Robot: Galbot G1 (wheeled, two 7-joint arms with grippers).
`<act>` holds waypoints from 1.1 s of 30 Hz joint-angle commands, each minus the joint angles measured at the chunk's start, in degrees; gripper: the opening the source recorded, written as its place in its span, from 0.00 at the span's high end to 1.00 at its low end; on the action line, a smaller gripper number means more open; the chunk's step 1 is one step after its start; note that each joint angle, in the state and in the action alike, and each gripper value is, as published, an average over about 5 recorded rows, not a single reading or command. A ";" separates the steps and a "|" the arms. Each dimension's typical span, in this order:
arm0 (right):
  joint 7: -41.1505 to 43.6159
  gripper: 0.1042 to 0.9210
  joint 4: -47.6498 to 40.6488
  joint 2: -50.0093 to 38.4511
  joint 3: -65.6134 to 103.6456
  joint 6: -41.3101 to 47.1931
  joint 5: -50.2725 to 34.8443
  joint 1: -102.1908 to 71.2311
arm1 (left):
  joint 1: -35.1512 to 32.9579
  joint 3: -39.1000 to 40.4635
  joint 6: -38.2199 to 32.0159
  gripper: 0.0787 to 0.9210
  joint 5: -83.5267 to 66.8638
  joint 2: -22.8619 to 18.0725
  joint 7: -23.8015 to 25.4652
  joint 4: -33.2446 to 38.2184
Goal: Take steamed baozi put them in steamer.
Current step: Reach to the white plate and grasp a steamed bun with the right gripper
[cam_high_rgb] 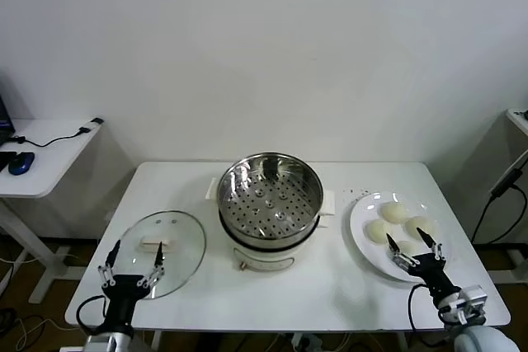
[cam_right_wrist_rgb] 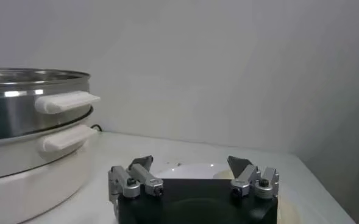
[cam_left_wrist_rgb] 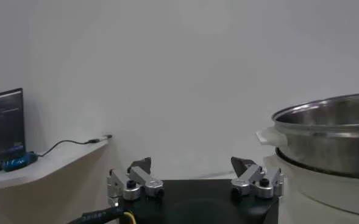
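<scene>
The round shiny stainless-steel steamer [cam_high_rgb: 270,200], its perforated tray bare, sits at the middle of the white table [cam_high_rgb: 330,286], and the small domed cream-white steamed baozi [cam_high_rgb: 394,213] lie on a flat white plate [cam_high_rgb: 360,228] at its 3 o'clock. The right gripper [cam_high_rgb: 410,244] hovers with fingers spread over the plate's near edge. The left gripper [cam_high_rgb: 134,259], also spread, hangs at the steamer's 8 o'clock over the near rim of a round glass lid [cam_high_rgb: 186,237].
</scene>
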State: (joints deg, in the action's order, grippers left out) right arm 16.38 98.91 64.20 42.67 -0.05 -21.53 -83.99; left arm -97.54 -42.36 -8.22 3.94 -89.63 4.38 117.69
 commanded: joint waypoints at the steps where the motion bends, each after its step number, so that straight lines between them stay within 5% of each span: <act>1: 2.15 0.12 -0.78 -5.38 0.17 4.77 3.74 4.24 | 0.33 0.30 1.34 0.12 -0.65 0.09 -0.25 0.58; 9: 24.37 0.12 -11.55 -35.95 -10.57 12.06 11.34 16.25 | 0.96 1.92 1.83 0.12 -0.63 -0.09 -0.23 0.46; 14: 39.60 0.12 -23.65 -44.30 -27.67 7.92 19.67 35.68 | 1.41 1.94 2.23 0.12 -1.23 -0.05 -0.12 0.49; 21: 49.12 0.12 -39.13 -39.41 -56.44 -2.33 35.50 69.31 | 1.98 1.73 2.69 0.12 -1.46 0.21 -0.10 -0.24; 33: 52.88 0.12 -59.41 -18.08 -85.51 -5.92 36.35 94.13 | 2.03 0.43 2.88 0.12 -1.42 0.41 -0.21 -1.21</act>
State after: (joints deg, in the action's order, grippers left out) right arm 62.66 55.99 37.05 -20.78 -2.79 9.47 -10.73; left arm -95.54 -41.75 -5.64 2.69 -89.33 4.20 116.69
